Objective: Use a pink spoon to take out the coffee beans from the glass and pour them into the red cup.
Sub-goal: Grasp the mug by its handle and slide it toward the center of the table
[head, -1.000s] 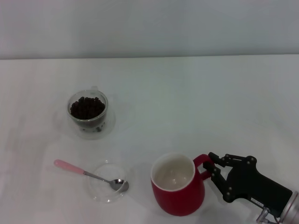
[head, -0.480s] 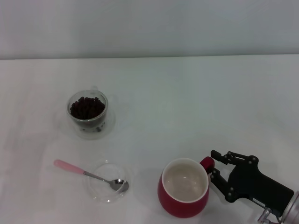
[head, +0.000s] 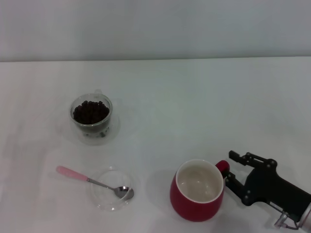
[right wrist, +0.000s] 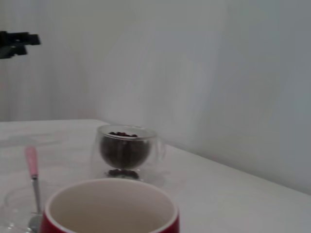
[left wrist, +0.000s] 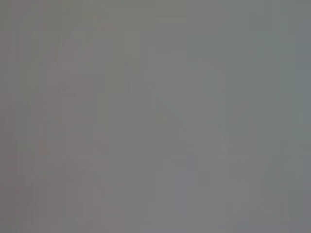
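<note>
At lower right of the head view, the right tool (head: 228,171), fingers spread around the handle of the empty glossy red ceramic mug (head: 197,191), extends low over the white tabletop (head: 194,107).

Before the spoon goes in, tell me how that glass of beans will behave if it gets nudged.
The glass looks small and thin-walled, so it is probably light and may slide on the smooth white table. Heaped coffee beans reach near its rim, so a tip would likely spill them. Clear glass suggests fragility. The right gripper sits at the red cup, far away.
</note>
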`<state>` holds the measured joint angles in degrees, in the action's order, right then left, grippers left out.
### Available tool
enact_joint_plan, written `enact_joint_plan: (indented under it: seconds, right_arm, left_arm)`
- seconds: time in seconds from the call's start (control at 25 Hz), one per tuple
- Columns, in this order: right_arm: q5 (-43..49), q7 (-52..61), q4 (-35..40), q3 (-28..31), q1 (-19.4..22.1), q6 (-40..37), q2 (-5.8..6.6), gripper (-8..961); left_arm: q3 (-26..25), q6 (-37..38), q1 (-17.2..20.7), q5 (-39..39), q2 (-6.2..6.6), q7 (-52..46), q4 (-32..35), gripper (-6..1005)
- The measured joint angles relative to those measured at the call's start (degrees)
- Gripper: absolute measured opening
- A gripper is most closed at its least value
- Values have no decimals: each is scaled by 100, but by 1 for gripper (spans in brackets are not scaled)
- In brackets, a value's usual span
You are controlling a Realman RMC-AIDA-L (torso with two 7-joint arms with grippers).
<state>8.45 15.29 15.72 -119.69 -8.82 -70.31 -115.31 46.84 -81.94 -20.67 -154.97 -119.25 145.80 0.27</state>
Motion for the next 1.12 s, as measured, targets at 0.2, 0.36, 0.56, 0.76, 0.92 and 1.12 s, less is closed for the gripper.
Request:
enact_joint_plan:
  seconds: [0.2,0.36,0.56,0.76,0.92,1.12]
  right_arm:
    - [0,0,-262,186,2,-173,1,397]
    - [5,0,-436,206,2,-366,13,550]
    - [38,5,-618,210,3,-776,19,675]
    - [3,10,-784,217,-25,-914,48,675]
    - [-8,10,-886,246,-48,-1040,57,675]
    - [-2,10,-1008,421,9,-1409,60,675]
  left_arm:
    - [4,-21,23,4,7,1,0,683]
    - [12,-24,35,9,8,1,-1,683]
    - [7,9,18,11,8,9,-1,683]
    - [0,-49,-7,-8,7,63,12,684]
    - [5,-61,-25,5,8,257,17,683]
    - [4,-49,-15,11,-10,299,-7,683]
